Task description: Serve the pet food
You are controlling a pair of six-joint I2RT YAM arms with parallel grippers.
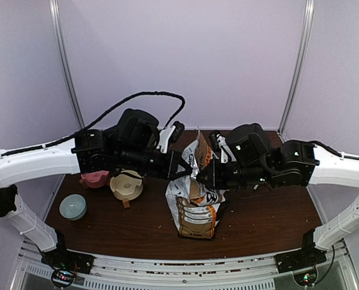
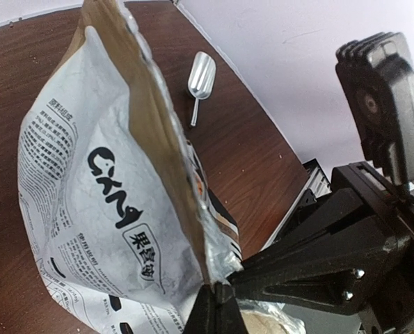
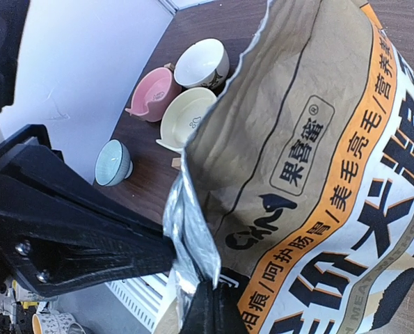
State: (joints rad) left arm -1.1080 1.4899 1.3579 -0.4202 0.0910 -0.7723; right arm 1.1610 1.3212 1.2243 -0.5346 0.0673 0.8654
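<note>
Pet food cannot be seen; the left gripper and right gripper each clamp the foil-lined rim of the CXM bag over the table.

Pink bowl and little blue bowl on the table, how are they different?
The pink bowl has a tab sticking out of its rim and sits right beside the cream bowl; the pale blue bowl has a plain round rim and stands alone. Both are upright and empty.

The bag sits mid-table, bowls crowding its left; its right side lies open.
</note>
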